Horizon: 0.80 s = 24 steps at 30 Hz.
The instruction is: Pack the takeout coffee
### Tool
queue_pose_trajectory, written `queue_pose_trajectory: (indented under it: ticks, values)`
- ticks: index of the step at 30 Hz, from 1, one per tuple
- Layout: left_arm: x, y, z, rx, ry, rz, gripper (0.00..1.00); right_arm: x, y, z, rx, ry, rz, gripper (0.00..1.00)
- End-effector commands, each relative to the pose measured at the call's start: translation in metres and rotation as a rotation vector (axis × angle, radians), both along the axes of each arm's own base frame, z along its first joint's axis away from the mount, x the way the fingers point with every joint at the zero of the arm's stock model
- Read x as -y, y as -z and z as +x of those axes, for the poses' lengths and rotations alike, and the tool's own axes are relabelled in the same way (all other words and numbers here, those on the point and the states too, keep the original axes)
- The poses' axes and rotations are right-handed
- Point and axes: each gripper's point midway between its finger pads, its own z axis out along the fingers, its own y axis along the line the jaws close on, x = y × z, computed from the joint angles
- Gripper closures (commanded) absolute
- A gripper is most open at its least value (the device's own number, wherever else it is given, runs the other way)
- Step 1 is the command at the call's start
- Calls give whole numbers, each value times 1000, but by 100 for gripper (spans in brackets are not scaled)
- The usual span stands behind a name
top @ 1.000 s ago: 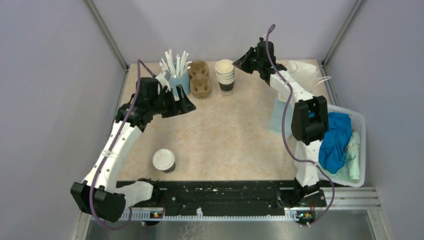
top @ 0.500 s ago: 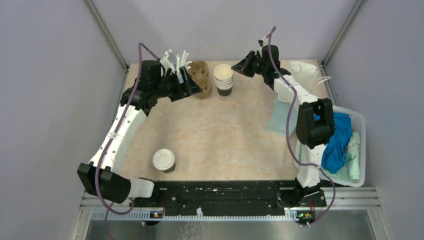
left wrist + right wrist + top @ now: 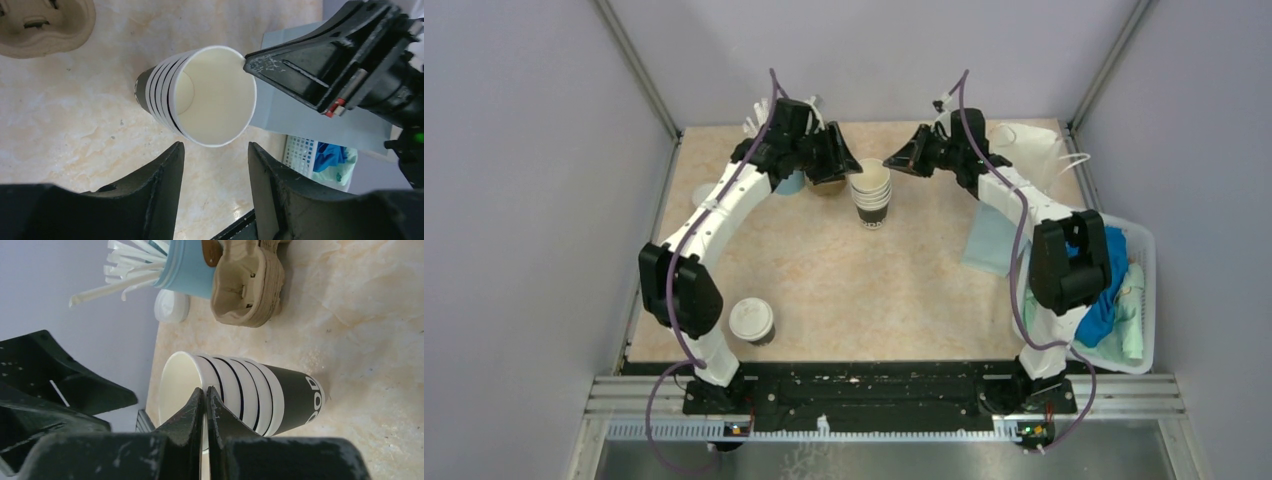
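One takeout coffee, a dark cup under a white lid, stands alone near the table's front left, close beside my left arm. A stack of unlidded dark paper cups with cream insides sits mid-back. My right gripper is shut on the rim of the top cup, one finger inside and one outside. My left gripper faces the same stack from the other side. Its jaws are open and the rim sits just beyond the fingertips, untouched. In the top view the two grippers flank the stack.
A brown pulp cup carrier, a light blue cup of white straws and a loose white lid stand at the back left. A grey-blue napkin, a white bag and a basket of cloths lie to the right.
My left arm swung right from the straw cup to the cup stack, its jaws narrowing. The right gripper pulled on the stack's rim, and the stack shifted toward the table's middle.
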Motion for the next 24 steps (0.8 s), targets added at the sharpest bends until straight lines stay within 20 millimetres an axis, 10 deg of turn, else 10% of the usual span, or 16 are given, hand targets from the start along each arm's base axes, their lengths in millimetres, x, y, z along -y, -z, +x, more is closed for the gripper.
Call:
queue_pose_trajectory:
  ticks: [1,24]
  values:
    - [7,0,6,26,-39,70,45,-4,-50,-15,159,-60,27,100]
    - [15,33,11,-16,-66,180,59,-7,-44,-20,154,-89,32,100]
